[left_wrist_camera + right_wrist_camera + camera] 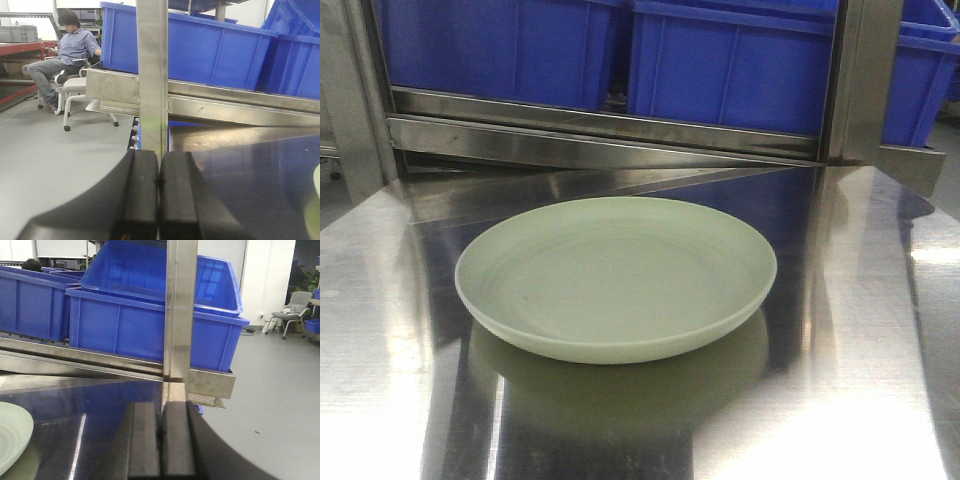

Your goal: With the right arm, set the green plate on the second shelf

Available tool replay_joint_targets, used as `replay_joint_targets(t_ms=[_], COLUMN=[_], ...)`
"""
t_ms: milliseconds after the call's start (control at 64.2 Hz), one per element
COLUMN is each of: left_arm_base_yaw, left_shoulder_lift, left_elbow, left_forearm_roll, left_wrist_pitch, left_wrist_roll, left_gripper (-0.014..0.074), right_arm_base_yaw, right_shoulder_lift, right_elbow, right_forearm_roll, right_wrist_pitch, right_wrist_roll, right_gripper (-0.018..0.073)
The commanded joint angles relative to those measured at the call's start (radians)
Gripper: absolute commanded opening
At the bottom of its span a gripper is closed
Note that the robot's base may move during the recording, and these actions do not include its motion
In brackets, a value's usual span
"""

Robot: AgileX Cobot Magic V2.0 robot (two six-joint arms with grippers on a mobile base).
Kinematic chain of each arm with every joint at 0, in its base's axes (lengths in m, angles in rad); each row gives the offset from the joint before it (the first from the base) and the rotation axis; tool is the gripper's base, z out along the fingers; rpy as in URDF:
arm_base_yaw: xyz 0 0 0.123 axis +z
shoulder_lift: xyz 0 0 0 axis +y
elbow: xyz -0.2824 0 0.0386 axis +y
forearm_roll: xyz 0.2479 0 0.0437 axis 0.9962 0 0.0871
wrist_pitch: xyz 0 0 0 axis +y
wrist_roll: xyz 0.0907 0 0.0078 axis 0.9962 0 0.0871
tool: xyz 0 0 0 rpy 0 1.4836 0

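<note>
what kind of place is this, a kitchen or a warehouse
Probably a warehouse or workshop-type lab, not a kitchen: big blue bins sit on a steel rack, a wide grey floor stretches beyond, and a person sits in a chair there. The green plate lies on a steel table.

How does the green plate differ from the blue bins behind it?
The green plate is round, shallow and pale; the blue bins are boxy, deep and strongly coloured. The green plate lies on the steel surface; the blue bins stand on the raised shelf behind it. Shared: nothing holds either one.
</note>
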Motion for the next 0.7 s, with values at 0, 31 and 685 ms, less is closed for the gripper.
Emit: replay_joint_targets(t_ms=[0,31,685], left_arm_base_yaw=[-0.002,-0.002,-0.002], left_shoulder_lift=[-0.017,-0.017,-0.017], left_elbow=[0.040,0.040,0.040], left_forearm_roll=[-0.003,-0.003,-0.003], left_wrist_pitch=[-0.088,-0.088,-0.088], left_wrist_roll=[-0.002,-0.002,-0.002], left_gripper=[0.0130,0.0130,0.0130], right_arm_base_yaw=[-0.001,-0.001,-0.001], right_shoulder_lift=[-0.015,-0.015,-0.015], right_elbow=[-0.017,-0.017,-0.021], right_forearm_roll=[0.002,0.002,0.037], right_wrist_pitch=[-0.090,-0.090,-0.292], right_wrist_roll=[-0.005,-0.005,0.017], right_gripper=[0.0048,0.0048,0.0048])
